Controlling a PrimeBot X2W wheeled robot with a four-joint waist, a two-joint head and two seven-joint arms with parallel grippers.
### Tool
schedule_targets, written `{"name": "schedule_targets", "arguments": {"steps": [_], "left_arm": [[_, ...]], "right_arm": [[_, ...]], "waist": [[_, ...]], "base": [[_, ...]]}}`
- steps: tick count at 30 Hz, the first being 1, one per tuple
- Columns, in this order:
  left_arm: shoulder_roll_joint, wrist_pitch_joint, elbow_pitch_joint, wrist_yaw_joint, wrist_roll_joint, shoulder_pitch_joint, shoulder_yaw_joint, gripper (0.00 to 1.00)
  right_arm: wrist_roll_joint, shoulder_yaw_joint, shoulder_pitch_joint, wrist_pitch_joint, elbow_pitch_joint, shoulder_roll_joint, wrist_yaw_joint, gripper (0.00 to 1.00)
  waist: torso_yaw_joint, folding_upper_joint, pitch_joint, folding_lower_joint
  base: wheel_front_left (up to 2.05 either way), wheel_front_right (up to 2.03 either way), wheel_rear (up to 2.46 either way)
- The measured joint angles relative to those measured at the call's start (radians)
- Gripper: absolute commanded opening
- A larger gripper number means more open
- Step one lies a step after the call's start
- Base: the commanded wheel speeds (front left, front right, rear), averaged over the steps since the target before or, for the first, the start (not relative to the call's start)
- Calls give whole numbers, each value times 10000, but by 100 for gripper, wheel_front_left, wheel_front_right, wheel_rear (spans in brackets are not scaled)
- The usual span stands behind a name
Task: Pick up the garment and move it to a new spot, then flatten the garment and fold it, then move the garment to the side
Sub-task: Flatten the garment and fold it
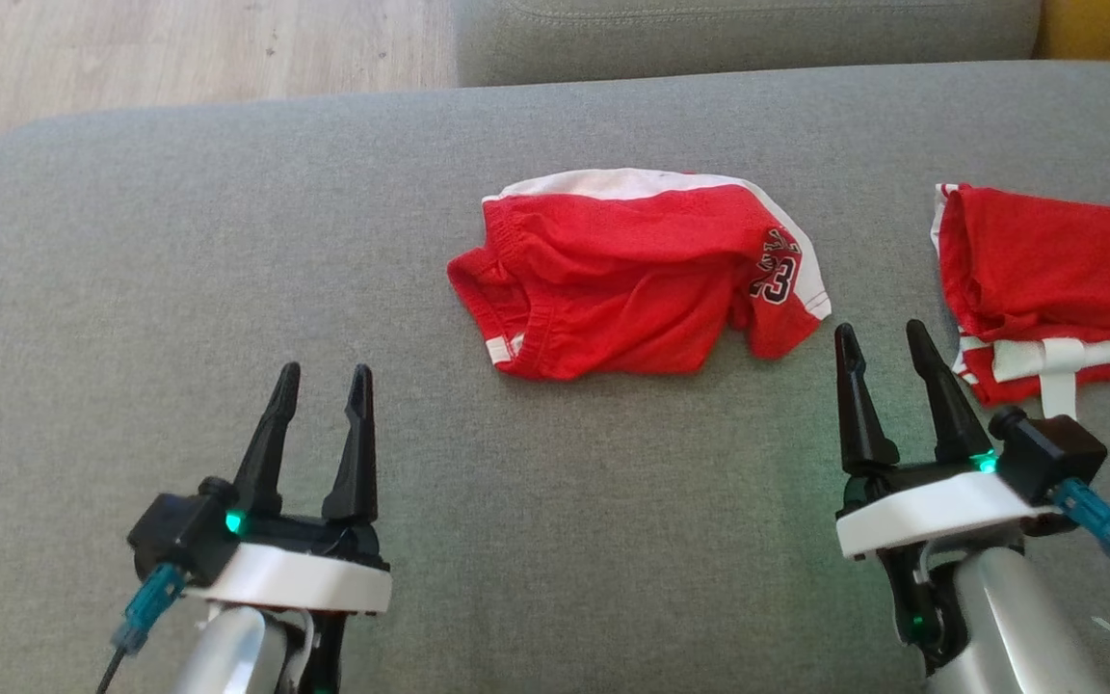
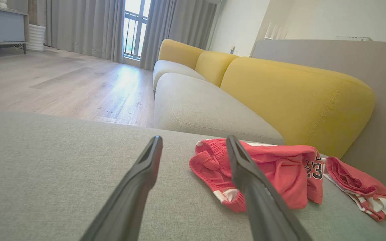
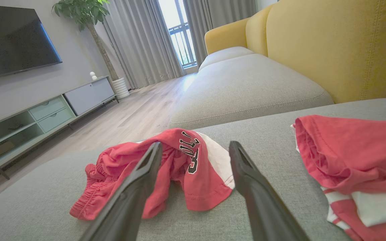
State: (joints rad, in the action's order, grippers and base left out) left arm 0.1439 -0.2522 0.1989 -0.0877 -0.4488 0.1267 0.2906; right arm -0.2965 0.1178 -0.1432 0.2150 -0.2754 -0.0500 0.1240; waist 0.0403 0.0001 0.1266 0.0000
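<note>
zero steps finished, judging from the red garment (image 1: 632,280) heaped in a crumple at the middle of the grey cushion (image 1: 227,241). left claw (image 1: 326,374) and right claw (image 1: 881,333) over the cushion's near edge, both spread wide, gripping nothing. left to do: lifting, relocating, flattening, folding, setting aside.

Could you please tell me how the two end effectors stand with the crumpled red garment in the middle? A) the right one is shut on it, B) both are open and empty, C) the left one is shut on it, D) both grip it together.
B: the left end effector and the right end effector both stand open over the grey cushion, apart from the crumpled red garment.
</note>
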Motion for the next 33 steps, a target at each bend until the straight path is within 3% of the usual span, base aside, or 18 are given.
{"name": "schedule_targets", "arguments": {"steps": [6,16,24,32,33], "left_arm": [[-36,0,487,-192,207,322,322,100],[491,1060,2155,-372,1223,2486,2709,100],[959,1283,3797,-447,1611,4049,4236,100],[970,1229,5221,-236,1967,4888,4420,100],[947,1177,5335,-236,1965,4930,4466,70]], "right_arm": [[0,4,-21,-12,73,2,0,100],[2,92,-361,-56,174,2,0,100],[-4,186,-728,-25,161,2,0,100],[-31,201,-734,146,15,2,0,100],[-31,203,-735,150,-4,2,0,100]], "waist": [[-48,0,274,0],[-409,0,1068,1],[-939,0,1603,2],[-1213,0,1687,0],[-1217,0,1668,0]], "base": [[0,0,0],[0,0,0],[0,0,0],[0,0,0],[0,0,0]]}}
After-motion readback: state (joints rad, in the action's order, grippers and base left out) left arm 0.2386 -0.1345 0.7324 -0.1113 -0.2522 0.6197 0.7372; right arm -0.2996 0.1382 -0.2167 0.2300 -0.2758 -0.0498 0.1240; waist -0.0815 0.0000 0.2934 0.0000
